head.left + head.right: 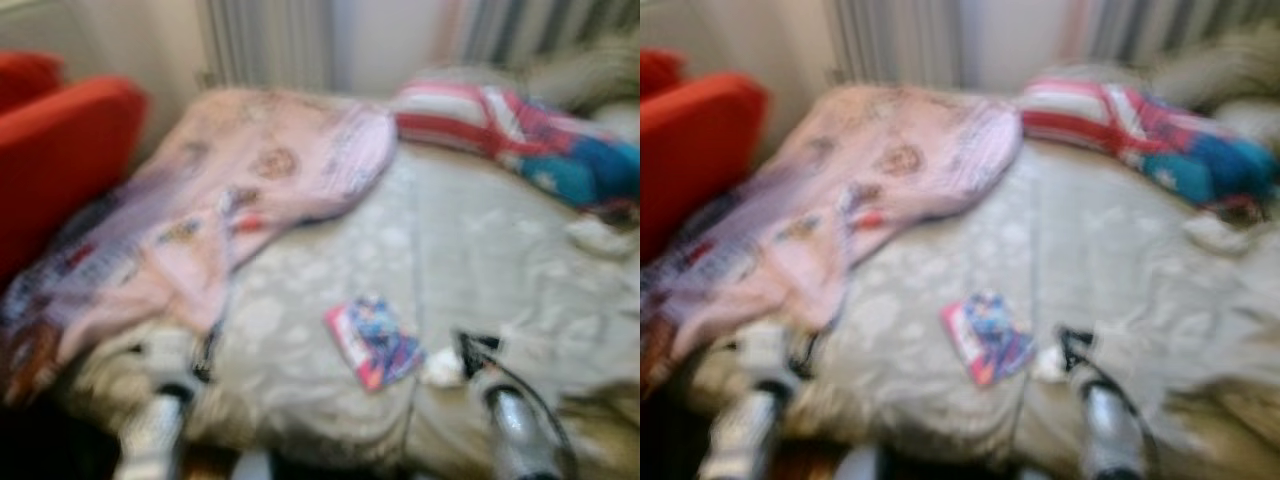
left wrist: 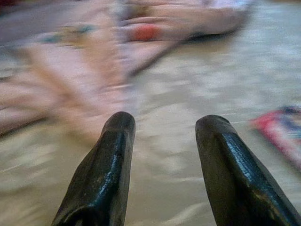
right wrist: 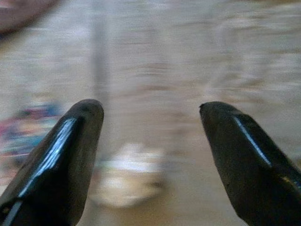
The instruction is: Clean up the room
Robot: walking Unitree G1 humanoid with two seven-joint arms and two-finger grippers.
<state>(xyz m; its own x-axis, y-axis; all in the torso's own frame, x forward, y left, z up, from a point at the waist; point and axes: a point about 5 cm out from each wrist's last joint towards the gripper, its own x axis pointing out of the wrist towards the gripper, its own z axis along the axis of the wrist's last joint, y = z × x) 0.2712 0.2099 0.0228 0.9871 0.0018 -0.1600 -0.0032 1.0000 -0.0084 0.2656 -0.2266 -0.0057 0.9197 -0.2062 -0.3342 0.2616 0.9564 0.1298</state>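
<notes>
All four views are motion-blurred; fine detail and print cannot be resolved.

Scene: a bed (image 1: 470, 250) covered by a grey-beige patterned duvet. A pink printed blanket (image 1: 250, 190) lies crumpled over the robot's-left half of the bed and hangs off the near left corner. At the head end lies a pillow (image 1: 520, 135) in red and white stripes with a blue area. A red armchair (image 1: 55, 150) stands just beside the bed on the left. Pale striped curtains (image 1: 270, 40) hang behind.

Task items: a small flat booklet or packet (image 1: 375, 342) with a red, blue and pink cover lies on the duvet near the front edge, roughly mid-bed. Its cover carries a picture, but no writing or brand can be read. Just to its right lies a small crumpled white item (image 1: 440, 368), possibly tissue; identity uncertain. Another white scrap (image 1: 597, 237) lies on the duvet near the right edge.

Right gripper (image 3: 150, 141): well above the duvet, fingers spread wide apart, nothing between them; the white crumpled item (image 3: 129, 175) lies on the duvet below the gap.

Left gripper (image 2: 162, 141): above the duvet near the blanket's edge, fingers spread, holding nothing.
</notes>
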